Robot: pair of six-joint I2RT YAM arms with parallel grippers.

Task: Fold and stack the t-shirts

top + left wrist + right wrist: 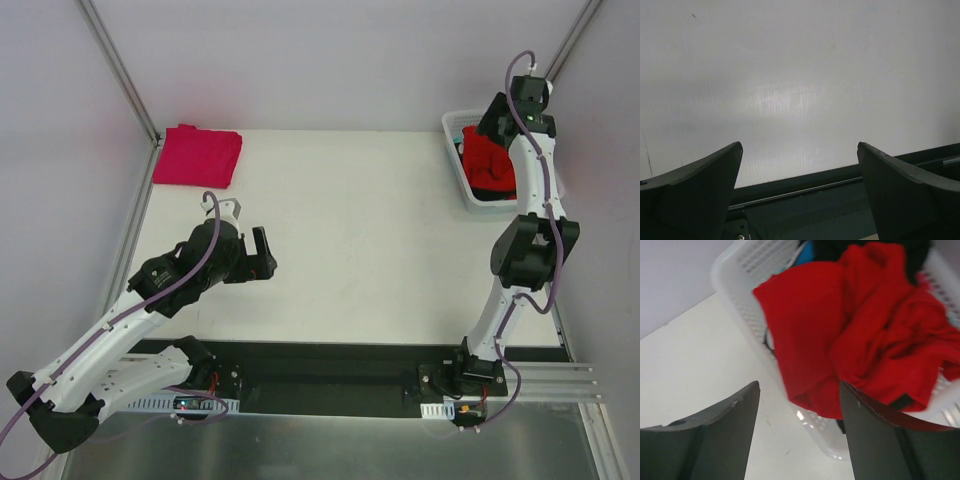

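Red t-shirt [860, 330] lay heaped in white basket [740, 270] at upper right of top view. Right end effector [800, 385] hovered at it, fingers apart, holding nothing. Magenta t-shirt [197, 156] lay folded at upper left of desk [350, 230]. Left end effector [800, 147] spread wide, empty, over desk.

From above, the right arm [535, 175] covers the right part of the basket [455, 122] and part of the red t-shirt [485, 158], and its jaws are hidden. In the right wrist view the basket runs off the top and right edges. The black garment [920, 255] is cropped there, and a teal scrap [805, 252] is too small to identify.
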